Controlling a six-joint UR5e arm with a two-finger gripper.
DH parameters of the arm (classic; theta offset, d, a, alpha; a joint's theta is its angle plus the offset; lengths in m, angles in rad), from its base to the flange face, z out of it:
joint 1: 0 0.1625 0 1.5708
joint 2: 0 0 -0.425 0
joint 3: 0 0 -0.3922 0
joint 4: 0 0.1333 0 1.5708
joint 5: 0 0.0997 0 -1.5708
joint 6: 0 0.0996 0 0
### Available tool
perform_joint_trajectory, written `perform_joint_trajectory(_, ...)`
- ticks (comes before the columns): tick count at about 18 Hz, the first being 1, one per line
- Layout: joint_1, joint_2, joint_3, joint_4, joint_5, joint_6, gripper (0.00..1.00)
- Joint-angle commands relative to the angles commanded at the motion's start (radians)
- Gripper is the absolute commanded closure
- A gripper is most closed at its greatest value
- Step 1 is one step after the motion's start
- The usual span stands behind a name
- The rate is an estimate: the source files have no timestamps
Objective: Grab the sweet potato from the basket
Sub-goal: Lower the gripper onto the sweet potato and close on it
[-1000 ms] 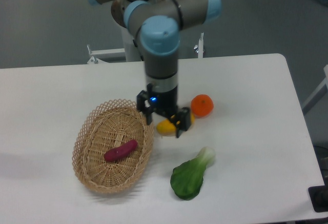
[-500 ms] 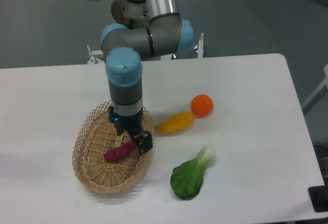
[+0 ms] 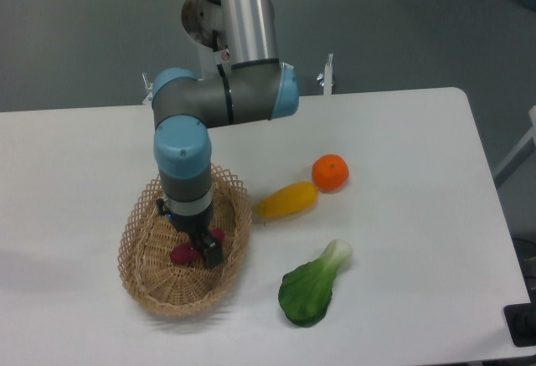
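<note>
The tan wicker basket [image 3: 138, 253] sits at the front left of the white table. The magenta sweet potato [image 3: 182, 254] lies inside it, partly covered by my gripper [image 3: 194, 247]; its left end and a bit by the right finger show. My gripper points straight down into the basket with its open fingers [image 3: 211, 253] still above the sweet potato. The jaws have not closed on it.
A yellow-orange mango-like fruit [image 3: 286, 200] lies just right of the basket. A round orange [image 3: 330, 172] sits beside it. A green bok choy [image 3: 314, 286] lies at the front, right of the basket. The arm's elbow hangs above the basket's back rim.
My gripper moved left from above the yellow fruit to over the basket, then lowered toward the sweet potato, now covering part of it.
</note>
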Motion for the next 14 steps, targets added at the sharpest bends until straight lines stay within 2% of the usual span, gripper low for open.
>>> perform_joint_trajectory(6, -0.006, -0.014, -0.006, 0.005, 0.005, -0.055, 0.0)
perform_joint_trajectory(8, -0.009, -0.021, -0.006, 0.024, 0.006, -0.057, 0.03)
perform_joint_trajectory(9, -0.011, -0.026, -0.006, 0.037, 0.009, -0.057, 0.13)
perform_joint_trajectory(11, -0.012, -0.026, -0.009, 0.052, 0.011, -0.057, 0.47)
perform_joint_trajectory(13, -0.011, -0.023, -0.008, 0.055, 0.015, -0.054, 0.66)
perform_joint_trajectory(14, -0.012, -0.022, -0.006, 0.055, 0.017, -0.051, 0.7)
